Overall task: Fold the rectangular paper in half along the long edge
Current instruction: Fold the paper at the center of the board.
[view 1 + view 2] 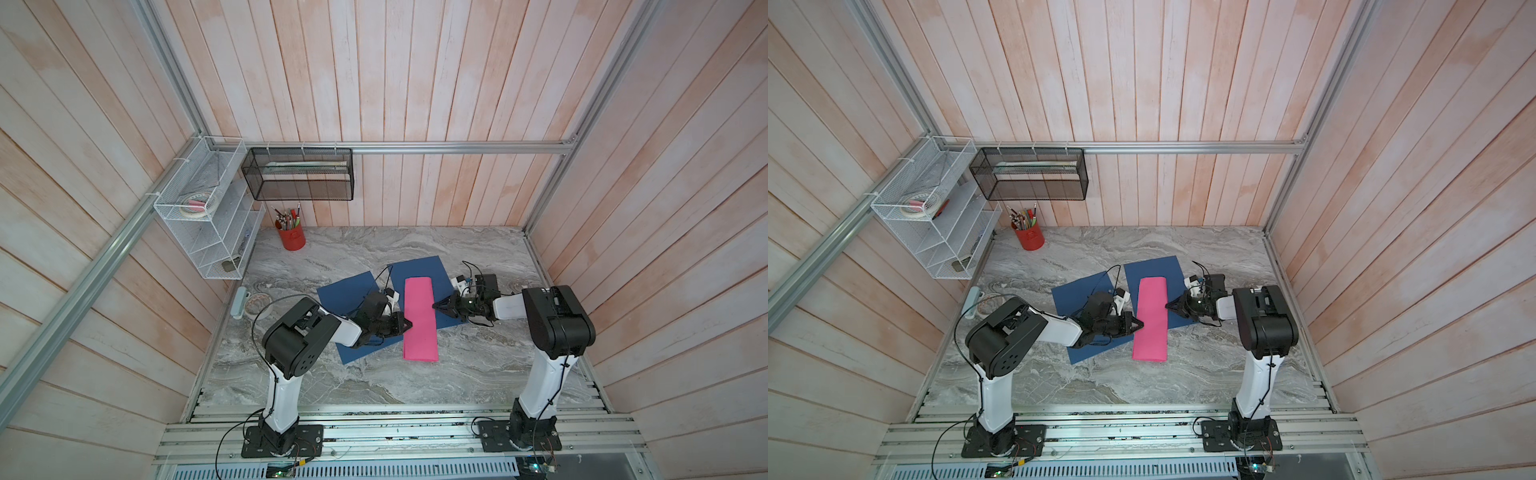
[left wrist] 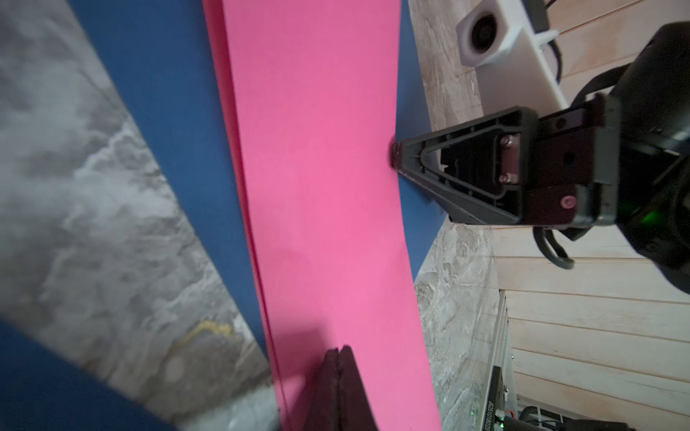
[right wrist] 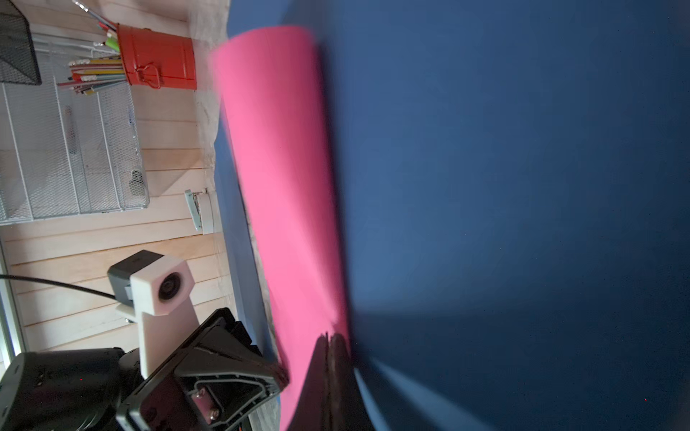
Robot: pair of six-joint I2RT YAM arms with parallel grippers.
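Top views both show me the pink paper (image 1: 420, 320) already doubled over into a long narrow strip. Its far part lies on a blue sheet (image 1: 415, 268) and its near end on the bare marble surface (image 1: 332, 374). A second blue sheet (image 1: 343, 291) lies just beside it, under my left arm. The left fingers (image 1: 409, 322) are closed, and their tip reaches over the strip's edge from one long side. The right fingers (image 1: 435, 306), also closed, meet the opposite long edge a little farther back. A red pencil cup (image 1: 292, 239) stands well apart by the back wall.

Left wrist view: the left fingers (image 2: 338, 373) are pressed together with nothing visible between them. They sit over the pink strip, near the edge where two layers show. Across the strip, the tip of the right fingers (image 2: 395, 153) touches the other edge.

Right wrist view: the right fingers (image 3: 328, 358) are shut tight right at the pink edge, and I cannot tell whether any paper is pinched. The strip's far end looks rounded rather than pressed down onto the blue sheet.
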